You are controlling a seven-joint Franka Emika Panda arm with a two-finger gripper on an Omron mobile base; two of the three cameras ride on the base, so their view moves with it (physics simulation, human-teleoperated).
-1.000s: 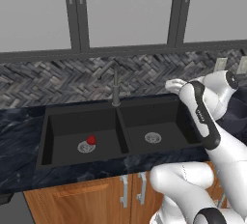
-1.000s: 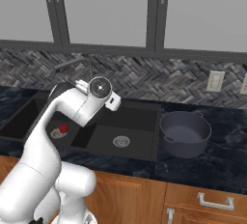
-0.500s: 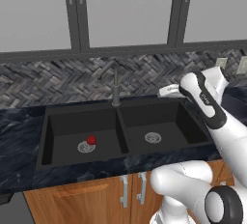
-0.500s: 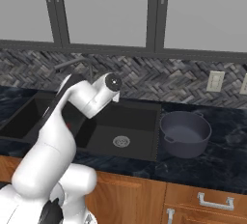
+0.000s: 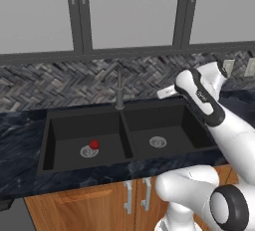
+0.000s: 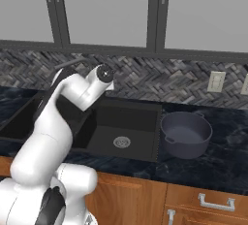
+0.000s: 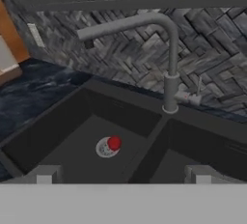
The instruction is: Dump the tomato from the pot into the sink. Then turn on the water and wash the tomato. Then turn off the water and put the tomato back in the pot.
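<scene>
Though near tomato — faucet behind.

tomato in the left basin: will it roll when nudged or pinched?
Probably rolls: the tomato is a smooth ball lying loose by the drain on the sink's flat floor. Its glossy skin may slip between the jaws. It looks small, so likely light.

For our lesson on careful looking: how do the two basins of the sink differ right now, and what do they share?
The left basin holds the tomato, resting at its drain ring; the right basin holds nothing but its bare drain. The faucet spout reaches over the left basin, not the right. Both are matte black, rectangular, dry, each with a round silver drain.
</scene>
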